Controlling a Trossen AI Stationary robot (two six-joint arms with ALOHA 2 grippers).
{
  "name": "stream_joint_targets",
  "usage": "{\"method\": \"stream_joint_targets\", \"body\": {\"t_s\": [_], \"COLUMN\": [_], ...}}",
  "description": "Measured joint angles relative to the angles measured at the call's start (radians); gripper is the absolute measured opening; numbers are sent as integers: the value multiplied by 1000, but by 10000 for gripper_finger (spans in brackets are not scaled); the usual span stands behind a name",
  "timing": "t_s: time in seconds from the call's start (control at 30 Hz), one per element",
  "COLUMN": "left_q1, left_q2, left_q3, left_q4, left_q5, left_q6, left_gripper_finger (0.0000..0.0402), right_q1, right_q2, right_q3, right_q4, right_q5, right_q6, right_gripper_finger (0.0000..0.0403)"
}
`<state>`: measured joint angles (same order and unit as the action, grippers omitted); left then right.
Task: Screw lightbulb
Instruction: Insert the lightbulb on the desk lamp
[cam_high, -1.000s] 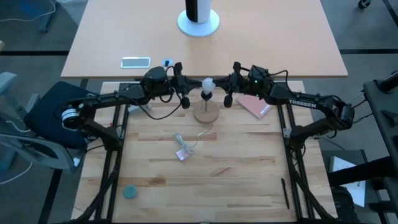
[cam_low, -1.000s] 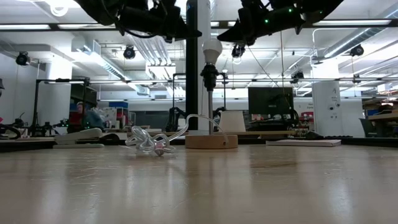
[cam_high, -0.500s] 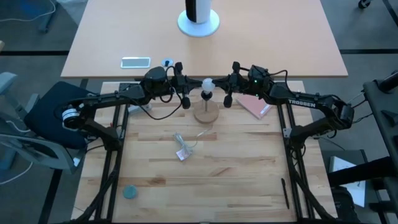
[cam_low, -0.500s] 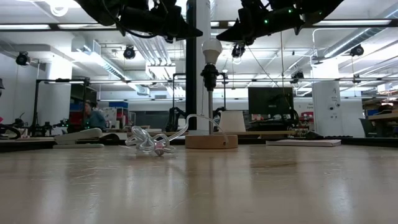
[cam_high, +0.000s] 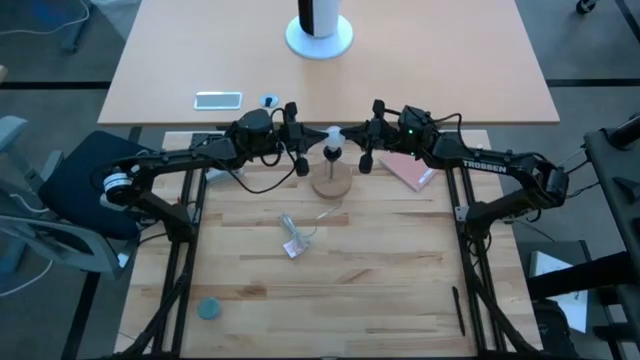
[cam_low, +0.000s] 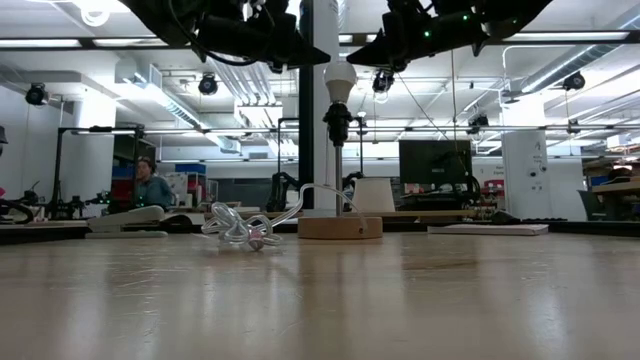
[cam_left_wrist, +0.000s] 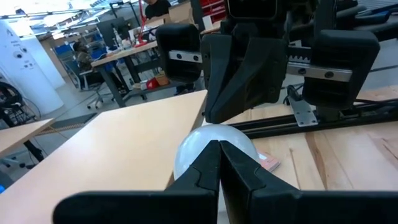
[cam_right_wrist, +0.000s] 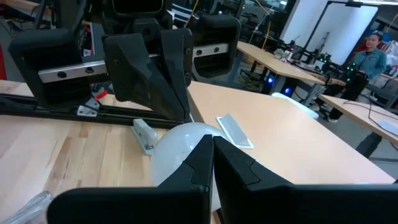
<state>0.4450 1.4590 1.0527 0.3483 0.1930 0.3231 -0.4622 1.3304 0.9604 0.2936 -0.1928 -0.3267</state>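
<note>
Frosted lightbulb (cam_high: 332, 135) upright between left gripper (cam_high: 297, 150) and right gripper (cam_high: 368, 147); both closed, empty.

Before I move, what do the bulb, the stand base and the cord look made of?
Bulb: frosted white, matte, evenly pale; glass or plastic, can't tell which.
Base: pale wood, a round disc with a smooth unpainted look.
Cord: clear plastic jacket, coiled, with glossy highlights and the room showing through.

Frosted white lightbulb (cam_high: 332, 134), black socket (cam_low: 336, 122)
</note>
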Motion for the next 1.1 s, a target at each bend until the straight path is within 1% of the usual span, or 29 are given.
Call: {"method": "stream_joint_targets", "body": {"t_s": [0.6, 0.63, 0.77, 0.87, 1.0, 1.1], "left_q1": [1, 1, 2, 2, 2, 2], "left_q2": [15, 15, 15, 15, 15, 14], "left_q3": [0, 0, 1, 1, 1, 1], "left_q4": [-8, -8, -15, -19, -26, -33], "left_q5": [-26, -27, -27, -27, -28, -30], "left_q6": [-3, -3, -3, -3, -3, -13], "left_gripper_finger": [0, 0, 0, 0, 0, 0], "right_q1": [0, 0, 0, -3, -2, -3], "right_q2": [-7, -12, -35, -30, 4, 15], "right_q3": [0, 0, 0, -5, -5, -5], "right_q4": [29, 28, -34, -64, -52, -47], "right_q5": [13, 31, 162, 169, 166, 145], "right_q6": [13, 19, 13, 18, 20, 30], "right_gripper_finger": [7, 7, 7, 7, 7, 7]}}
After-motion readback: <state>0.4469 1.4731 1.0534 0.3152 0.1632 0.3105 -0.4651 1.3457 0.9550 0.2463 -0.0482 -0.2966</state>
